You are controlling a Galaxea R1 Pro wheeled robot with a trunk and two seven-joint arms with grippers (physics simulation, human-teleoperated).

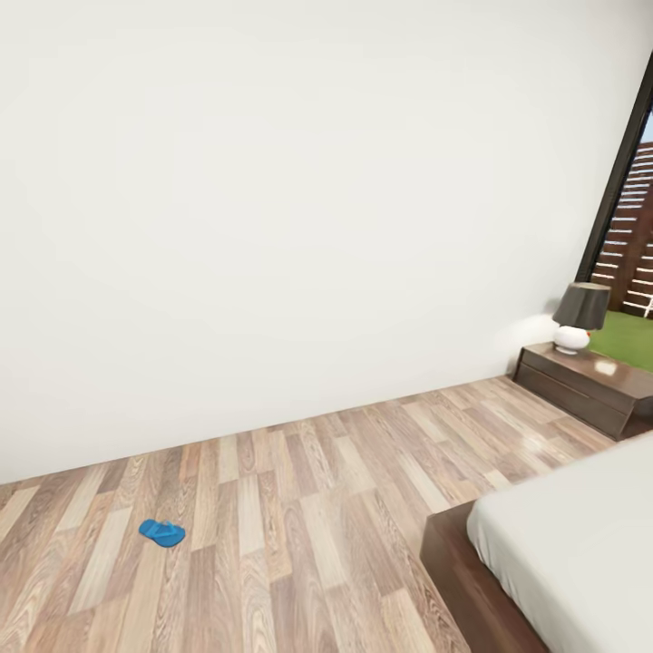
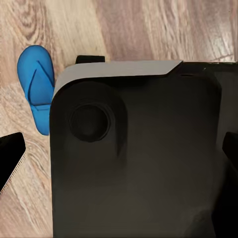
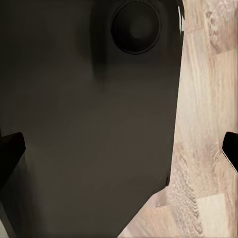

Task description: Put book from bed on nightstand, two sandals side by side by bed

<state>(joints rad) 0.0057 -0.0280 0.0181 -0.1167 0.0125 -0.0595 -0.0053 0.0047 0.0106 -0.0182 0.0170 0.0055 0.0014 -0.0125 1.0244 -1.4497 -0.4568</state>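
One bright blue sandal (image 1: 161, 532) lies flat on the wood floor at the left, well away from the bed (image 1: 580, 553), whose dark-framed corner and off-white mattress fill the lower right. The nightstand (image 1: 588, 385) with its dark-shaded lamp (image 1: 579, 317) stands against the wall at the right. In the left wrist view a blue sandal (image 2: 35, 87) lies on the floor beside my dark base; I cannot tell whether it is the same one. My left gripper (image 2: 119, 153) and right gripper (image 3: 119, 148) hang open over my base, holding nothing. The book is out of view.
A plain white wall (image 1: 272, 199) runs along the back. A tall dark-framed window (image 1: 635, 209) stands past the nightstand at the right. Wood-plank floor (image 1: 299, 508) stretches between the wall, the sandal and the bed's corner.
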